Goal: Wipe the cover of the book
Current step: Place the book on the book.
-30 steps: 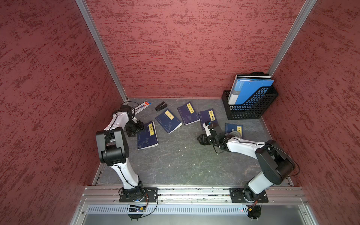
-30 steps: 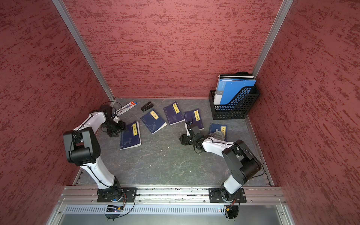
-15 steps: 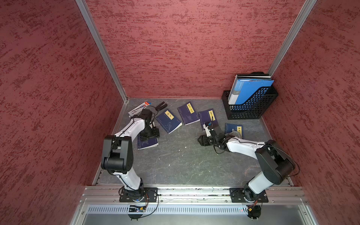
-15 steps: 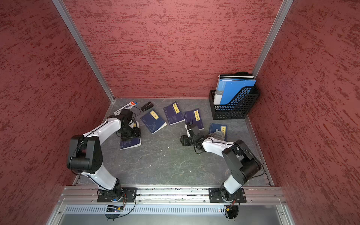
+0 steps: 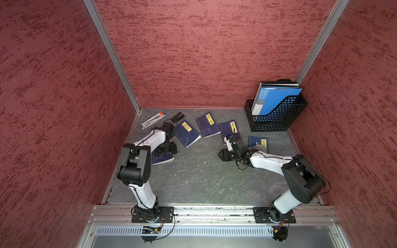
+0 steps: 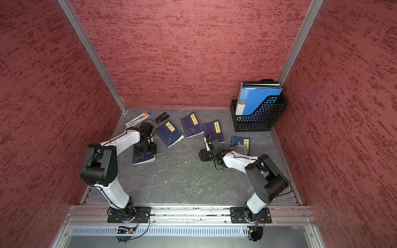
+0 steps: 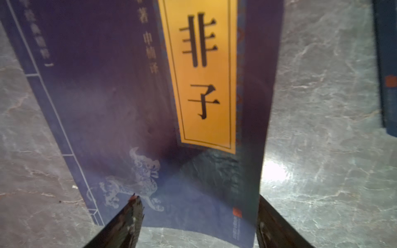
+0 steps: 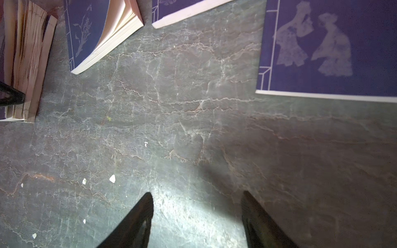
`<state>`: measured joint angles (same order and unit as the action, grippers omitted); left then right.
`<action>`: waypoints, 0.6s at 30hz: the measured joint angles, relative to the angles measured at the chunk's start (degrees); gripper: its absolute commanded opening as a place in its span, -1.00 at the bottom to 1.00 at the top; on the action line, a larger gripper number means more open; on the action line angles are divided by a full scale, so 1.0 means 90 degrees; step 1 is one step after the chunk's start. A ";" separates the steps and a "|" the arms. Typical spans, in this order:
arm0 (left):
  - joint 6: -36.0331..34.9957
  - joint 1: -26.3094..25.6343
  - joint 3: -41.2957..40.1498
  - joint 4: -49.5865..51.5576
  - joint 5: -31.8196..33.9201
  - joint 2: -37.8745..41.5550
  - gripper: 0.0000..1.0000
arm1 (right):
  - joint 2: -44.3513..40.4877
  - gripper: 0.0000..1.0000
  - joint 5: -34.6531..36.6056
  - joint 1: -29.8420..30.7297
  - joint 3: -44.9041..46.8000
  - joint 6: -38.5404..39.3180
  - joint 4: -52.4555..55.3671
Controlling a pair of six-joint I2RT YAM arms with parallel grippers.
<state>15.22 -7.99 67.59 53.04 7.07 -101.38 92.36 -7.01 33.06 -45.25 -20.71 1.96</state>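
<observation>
left claw hangs spread wide over the lower end of the book, gripping nothing; whether its tips touch the cover i can't tell. the book lies flat at the left of the worktop, partly under my left arm. right claw gapes over bare worktop, empty. a grey cloth lies on a far-right book beside the right arm; three more books lie between.
</observation>
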 measured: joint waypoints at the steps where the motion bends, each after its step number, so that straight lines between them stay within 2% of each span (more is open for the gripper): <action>1: 0.0000 -0.0002 0.0000 0.0010 0.0032 0.0000 0.61 | 0.0000 0.31 0.0000 0.0000 0.0000 0.0000 0.0005; 8: 0.0000 -0.0010 0.0000 0.0032 0.0051 0.0017 0.61 | -0.0015 0.32 0.0044 0.0000 0.0000 0.0007 0.0012; 13: 0.0027 -0.0070 0.0002 -0.0063 -0.0355 0.0267 0.62 | -0.0245 0.40 0.0296 -0.0058 0.0000 0.0044 0.0148; 18: 0.0112 -0.0401 0.0172 -0.0308 -0.0940 0.0619 0.62 | -0.0483 0.41 0.0571 -0.0658 -0.0165 0.0143 0.0493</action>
<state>16.23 -11.60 69.14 50.26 -1.39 -95.81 88.01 -1.87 27.14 -46.74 -19.42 6.39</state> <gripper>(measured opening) 0.809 0.702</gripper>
